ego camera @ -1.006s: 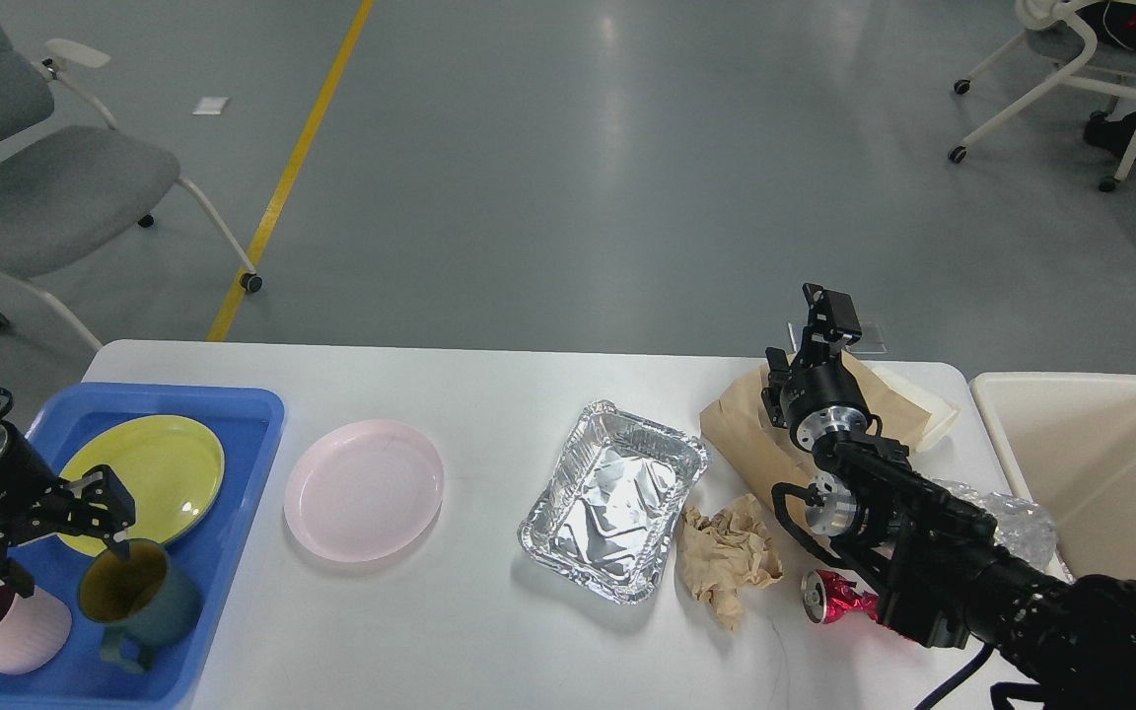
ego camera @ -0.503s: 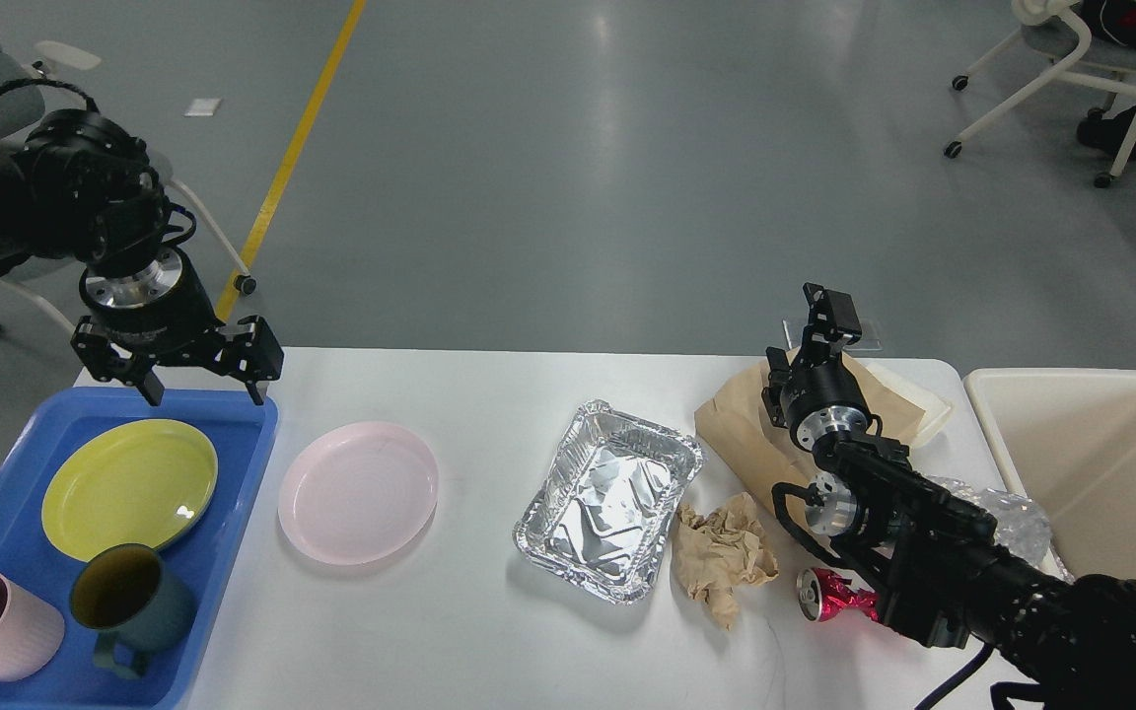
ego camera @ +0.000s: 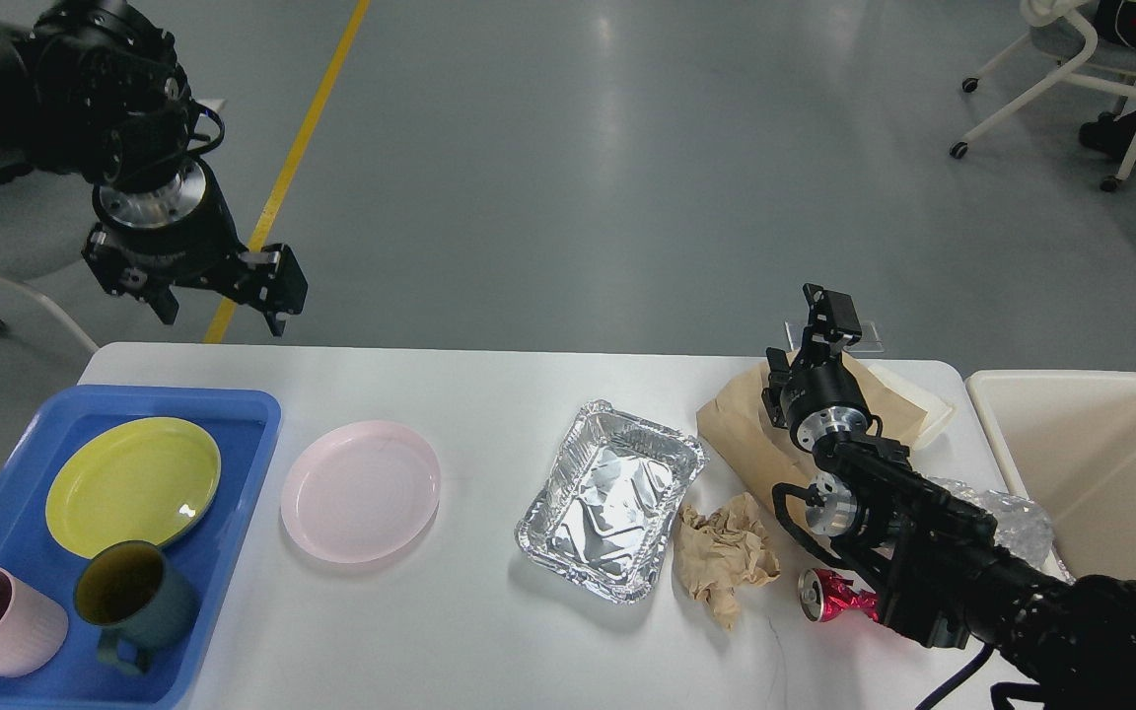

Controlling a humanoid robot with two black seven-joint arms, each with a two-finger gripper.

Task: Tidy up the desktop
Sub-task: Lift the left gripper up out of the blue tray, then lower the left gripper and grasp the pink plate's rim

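Your left gripper (ego camera: 218,304) risen higher than half a second ago, fingers spread and empty, above the desktop's (ego camera: 489,631) far edge, your right gripper (ego camera: 817,330) unmoved over the brown paper bag (ego camera: 741,434), its grip impossible to tell

A large white desktop (ego camera: 489,394) with rounded corners lies flat across the lower view, smooth and plain. Dishes crowd its left end and crumpled rubbish its right, while a foil tray lies in its middle and its far edge shows bare left of the paper bag.
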